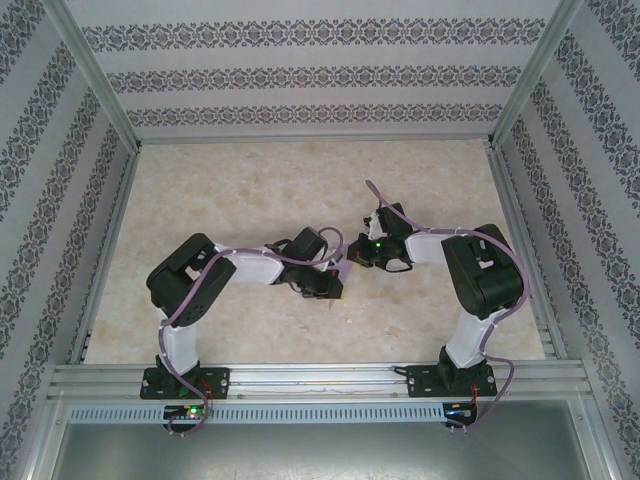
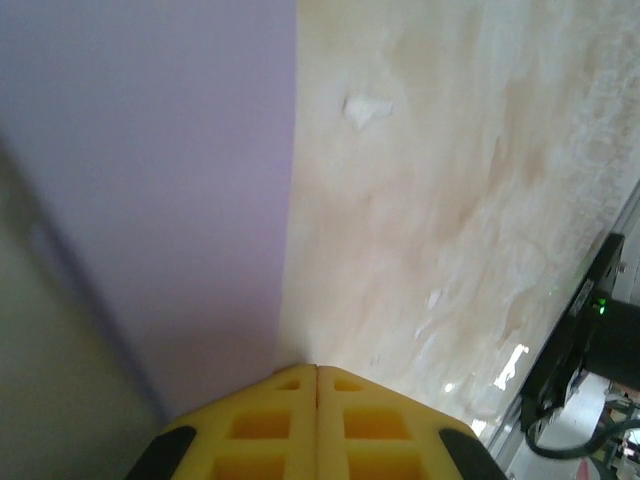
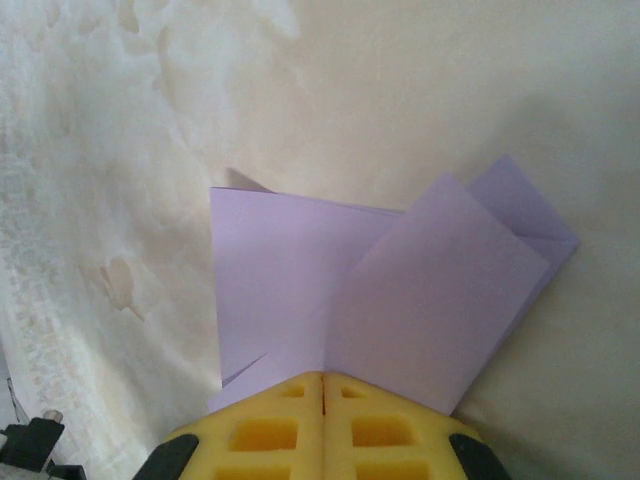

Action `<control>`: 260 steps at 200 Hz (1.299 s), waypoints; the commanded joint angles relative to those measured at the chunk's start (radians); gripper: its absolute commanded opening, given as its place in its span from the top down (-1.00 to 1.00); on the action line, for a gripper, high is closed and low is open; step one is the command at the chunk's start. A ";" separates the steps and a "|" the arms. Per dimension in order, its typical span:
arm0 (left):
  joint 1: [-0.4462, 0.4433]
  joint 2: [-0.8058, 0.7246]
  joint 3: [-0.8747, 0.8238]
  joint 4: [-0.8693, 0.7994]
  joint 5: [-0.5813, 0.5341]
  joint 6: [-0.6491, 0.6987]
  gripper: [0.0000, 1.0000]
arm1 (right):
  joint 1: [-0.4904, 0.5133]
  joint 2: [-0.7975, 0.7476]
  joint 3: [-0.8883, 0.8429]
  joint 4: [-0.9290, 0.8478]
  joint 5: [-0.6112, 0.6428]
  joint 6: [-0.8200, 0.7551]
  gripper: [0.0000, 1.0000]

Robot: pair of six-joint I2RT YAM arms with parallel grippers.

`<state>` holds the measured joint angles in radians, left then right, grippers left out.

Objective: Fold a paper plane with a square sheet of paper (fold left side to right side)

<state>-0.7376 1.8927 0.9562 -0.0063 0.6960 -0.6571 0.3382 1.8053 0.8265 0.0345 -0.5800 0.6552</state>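
The square sheet of paper point(image 3: 275, 270) is lavender, folded smaller, and lies on the beige table point(image 1: 250, 190) between the two arms. One flap point(image 3: 440, 290) slants up to the right, and its near edge runs straight into the seam of my right gripper point(image 3: 322, 376), which is shut on it. In the left wrist view the sheet point(image 2: 150, 180) covers the upper left. My left gripper point(image 2: 317, 368) is shut, its tips resting at the sheet's straight right edge. From above, a sliver of the paper point(image 1: 344, 268) shows between the left gripper point(image 1: 337, 282) and the right gripper point(image 1: 358, 257).
Patterned walls and aluminium rails point(image 1: 320, 378) box in the table. Both arm bases sit on the near rail. A black base with a green light point(image 2: 590, 330) stands at the table's edge in the left wrist view. A small white chip point(image 2: 365, 108) marks the tabletop.
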 commanded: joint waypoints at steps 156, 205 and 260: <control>0.104 -0.507 -0.243 -0.018 -0.310 0.147 0.50 | 0.071 -0.209 0.214 -0.428 0.404 -0.151 0.04; 0.163 -0.656 -0.261 -0.027 -0.584 0.219 -0.03 | 0.240 -0.230 0.209 -0.534 0.648 -0.113 -0.30; 0.225 -0.758 -0.319 -0.003 -0.650 0.230 -0.20 | 0.326 -0.110 0.245 -0.547 0.695 -0.075 -0.30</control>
<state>-0.5373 1.1633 0.6605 -0.0147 0.1051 -0.4557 0.6556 1.6424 1.0409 -0.4717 0.0486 0.5522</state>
